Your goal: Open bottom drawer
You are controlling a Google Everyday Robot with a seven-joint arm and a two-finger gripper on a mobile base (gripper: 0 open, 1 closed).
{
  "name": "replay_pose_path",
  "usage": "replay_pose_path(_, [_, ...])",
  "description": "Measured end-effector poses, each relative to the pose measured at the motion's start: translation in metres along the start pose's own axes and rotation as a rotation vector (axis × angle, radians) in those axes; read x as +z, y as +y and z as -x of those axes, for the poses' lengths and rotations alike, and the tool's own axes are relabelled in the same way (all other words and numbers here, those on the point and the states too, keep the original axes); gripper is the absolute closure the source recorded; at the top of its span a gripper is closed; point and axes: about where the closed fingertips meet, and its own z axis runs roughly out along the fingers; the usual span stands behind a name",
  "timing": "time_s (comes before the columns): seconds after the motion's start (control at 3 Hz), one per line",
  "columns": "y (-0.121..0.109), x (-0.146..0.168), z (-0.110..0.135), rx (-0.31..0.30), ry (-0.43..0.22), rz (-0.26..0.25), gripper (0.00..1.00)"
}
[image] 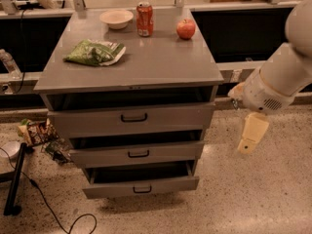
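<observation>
1. Nearest me, on the speckled floor at lower left, a black cable [53,213] loops about. It lies well apart from my line of approach, so no worry there.
2. Here's the target: the bottom drawer [170,185], lowest of the three, with a low grey front and a small black bar handle [142,189] in the middle of the panel. It juts out beyond the one above with a dark gap behind its front, so I judge it already partly out, with more travel to go.
3. My pincer [252,133] hangs to the right of the desk [146,65], over bare floor, about level with the desk top. It is well apart from that handle and touching nothing. Wide or narrow? It is wide open.
4. The plan is to drop lower and swing left, staying clear of the drawer's right corner. I come in square to the front, grip the bar itself and not the panel edge, then pull straight and level so the drawer doesn't jam.
5. Careful: the top drawer [87,121] and the middle one carry similar handles. I want the lowest.
6. Far back on top sit a green snack bag [95,52], a bowl [116,18], a soda can [145,18] and an apple [185,29]. A smooth pull should leave the can standing.
</observation>
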Motion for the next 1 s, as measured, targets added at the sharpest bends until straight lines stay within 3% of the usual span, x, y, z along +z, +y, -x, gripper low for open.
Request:
replay_pose_path(0.33, [-0.005,0.039,-0.004,-0.026,-0.021,0.052,0.00])
replay_pose_path(1.0, [-0.007,0.058,-0.008,-0.003,-0.036,0.046,0.00])
